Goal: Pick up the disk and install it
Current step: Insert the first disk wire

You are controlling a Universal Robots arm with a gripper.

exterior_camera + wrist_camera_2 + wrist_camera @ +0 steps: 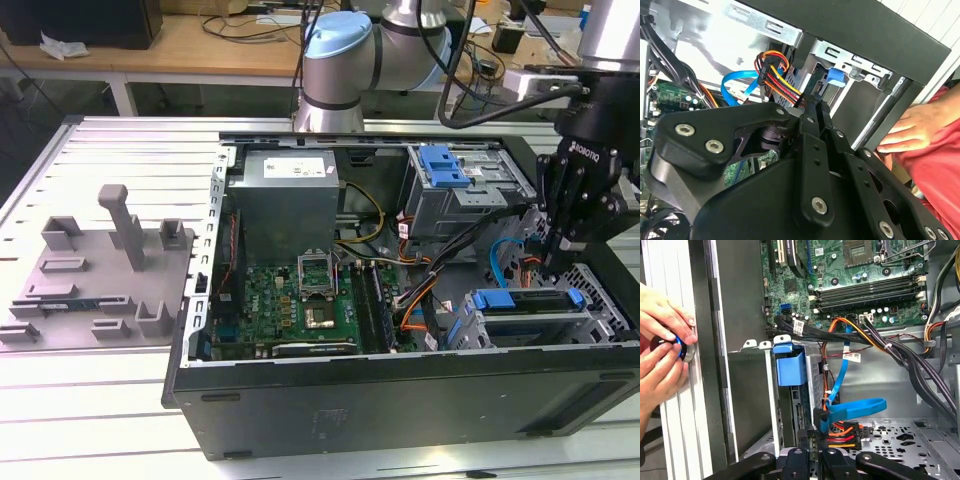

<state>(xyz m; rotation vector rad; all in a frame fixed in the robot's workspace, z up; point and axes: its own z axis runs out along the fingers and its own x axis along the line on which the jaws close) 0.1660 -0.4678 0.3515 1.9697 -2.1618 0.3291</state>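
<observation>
The disk lies in the drive cage at the open computer case's near corner, on the exterior view's right, with its blue bracket showing at both ends. In the first wrist view the bracket's blue tab stands in front of the disk's silver side. My black gripper hangs just above the disk's far edge, its fingers closed on something thin between them. In both wrist views the gripper points at the bay beside the blue SATA cable and the coloured power plug.
A person's hands hold a small black-and-blue object on the slatted table beside the case wall; a hand and red sleeve show there too. A second cage with a blue latch, the grey power supply, the motherboard and loose cables fill the case. A grey fixture sits at the exterior view's left.
</observation>
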